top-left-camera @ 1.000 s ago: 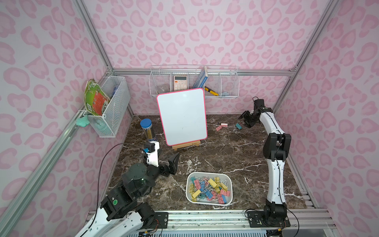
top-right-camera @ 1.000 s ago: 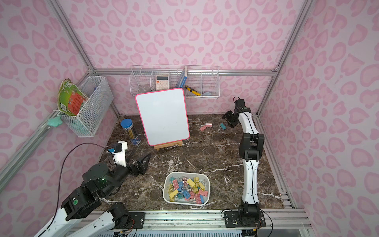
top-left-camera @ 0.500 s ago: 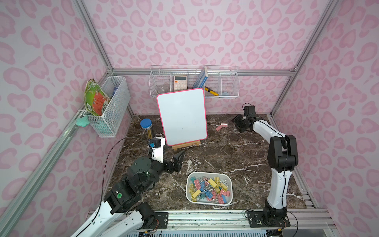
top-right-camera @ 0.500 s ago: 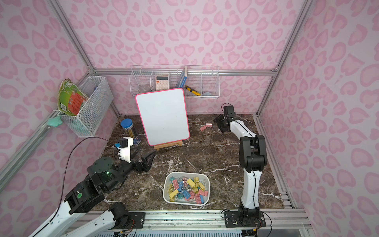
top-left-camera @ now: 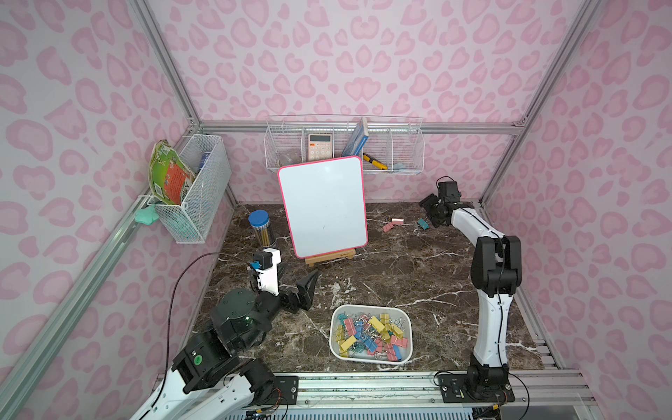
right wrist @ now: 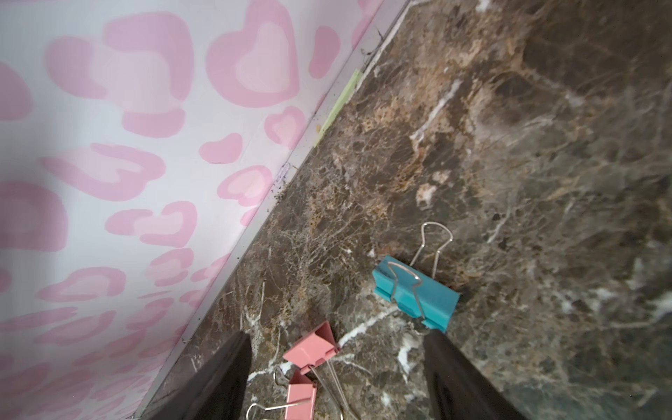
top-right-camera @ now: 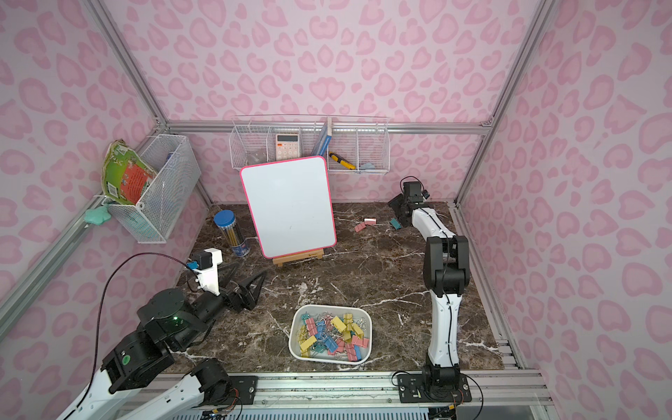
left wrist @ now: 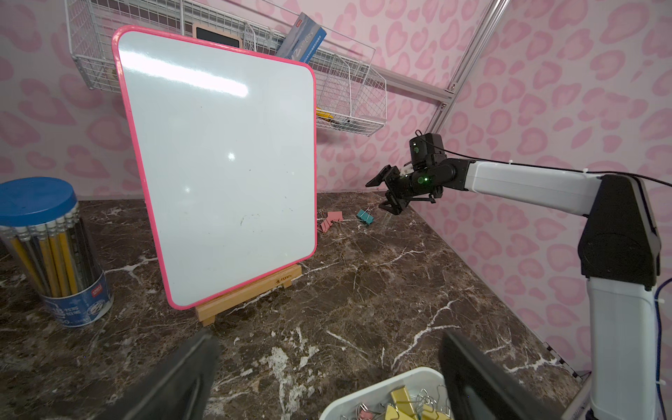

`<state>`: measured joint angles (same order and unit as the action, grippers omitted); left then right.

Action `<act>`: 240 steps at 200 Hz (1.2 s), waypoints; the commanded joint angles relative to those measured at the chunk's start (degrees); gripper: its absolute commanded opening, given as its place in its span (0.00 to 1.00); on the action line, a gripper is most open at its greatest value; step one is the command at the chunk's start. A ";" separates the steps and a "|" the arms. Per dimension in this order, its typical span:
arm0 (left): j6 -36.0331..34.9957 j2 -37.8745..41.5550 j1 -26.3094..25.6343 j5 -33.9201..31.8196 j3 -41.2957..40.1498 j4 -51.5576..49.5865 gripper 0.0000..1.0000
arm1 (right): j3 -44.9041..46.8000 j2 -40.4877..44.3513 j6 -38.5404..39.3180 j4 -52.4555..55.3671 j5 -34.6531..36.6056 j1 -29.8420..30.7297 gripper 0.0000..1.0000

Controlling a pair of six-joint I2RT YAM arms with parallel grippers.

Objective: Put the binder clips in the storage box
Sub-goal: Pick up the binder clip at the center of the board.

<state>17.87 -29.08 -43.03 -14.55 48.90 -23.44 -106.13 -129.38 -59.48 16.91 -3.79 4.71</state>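
Hovering over dark marble table's (top-left-camera: 400, 276) far edge, right gripper (top-left-camera: 430, 212) spread, set to straddle teal metal binder clip (right wrist: 416, 292); white plastic storage box (top-left-camera: 369, 307) w/ pastel clips (top-left-camera: 371, 332) nr front; left gripper (top-right-camera: 242, 280) spread, idle.

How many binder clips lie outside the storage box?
3: two pink clips together beside the whiteboard, one teal clip by the right gripper; the whiteboard may hide more.
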 commanded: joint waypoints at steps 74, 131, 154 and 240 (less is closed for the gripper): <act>-0.49 -2.43 0.05 -1.10 0.36 0.55 0.99 | -7.49 -9.54 6.49 -1.44 -9.01 -3.56 0.67; -0.60 -2.89 0.05 -1.27 0.49 0.75 0.99 | -4.14 -8.36 6.44 -4.25 -9.91 -3.96 0.35; -0.51 -3.01 0.05 -1.01 0.50 0.86 0.99 | -3.49 -8.01 7.04 -4.43 -9.55 -4.11 0.22; -0.41 -4.17 0.05 -1.20 0.84 1.41 0.99 | 8.12 5.47 14.80 -5.13 -8.93 -2.81 0.00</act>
<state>17.82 -32.80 -43.03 -15.46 49.25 -23.46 -104.90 -132.11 -49.34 13.65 -13.56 0.78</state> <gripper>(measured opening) 0.990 0.058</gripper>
